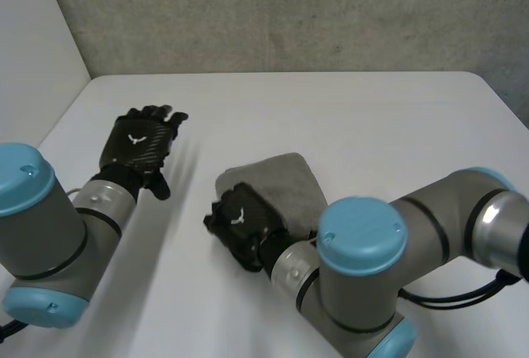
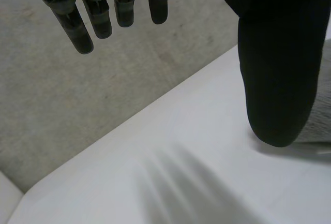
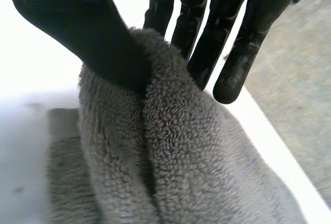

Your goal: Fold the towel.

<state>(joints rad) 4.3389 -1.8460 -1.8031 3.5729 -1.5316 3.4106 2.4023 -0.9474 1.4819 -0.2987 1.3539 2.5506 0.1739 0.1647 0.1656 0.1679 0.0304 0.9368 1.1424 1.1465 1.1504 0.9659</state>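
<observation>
A grey towel lies bunched and folded near the middle of the white table. My right hand is moving at the towel's near-left edge, lifting part of it. In the right wrist view a raised ridge of the towel is pinched between that hand's thumb and fingers. My left hand hovers over bare table to the left of the towel, open with straight fingers and nothing in it. A strip of the towel shows beyond its thumb.
A grey wall stands behind the table's far edge, and a white panel closes the left side. Bare table surface lies around the towel on all sides.
</observation>
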